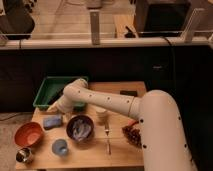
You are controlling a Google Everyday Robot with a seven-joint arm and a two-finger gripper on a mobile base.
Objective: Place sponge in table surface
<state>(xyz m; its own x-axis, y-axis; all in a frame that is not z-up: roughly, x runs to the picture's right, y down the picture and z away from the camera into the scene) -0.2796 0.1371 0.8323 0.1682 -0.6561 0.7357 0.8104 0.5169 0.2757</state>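
Sponge (52,121) just left of dark bowl (80,128), on table (90,156). Gripper (54,108) up-left of bowl; grip state we cannot tell. We judge sponge light, squashy: pinch across narrow middle.

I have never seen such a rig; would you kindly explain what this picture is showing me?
One camera looks down at a wooden table. The thick white shape is the robot's single arm, reaching in from the right. Its end effector is close beside a blue sponge lying on the table, near a green tray. Also there: an orange bowl, a dark bowl, a blue cup, a metal cup and a fork. Whether it holds anything, I cannot tell.
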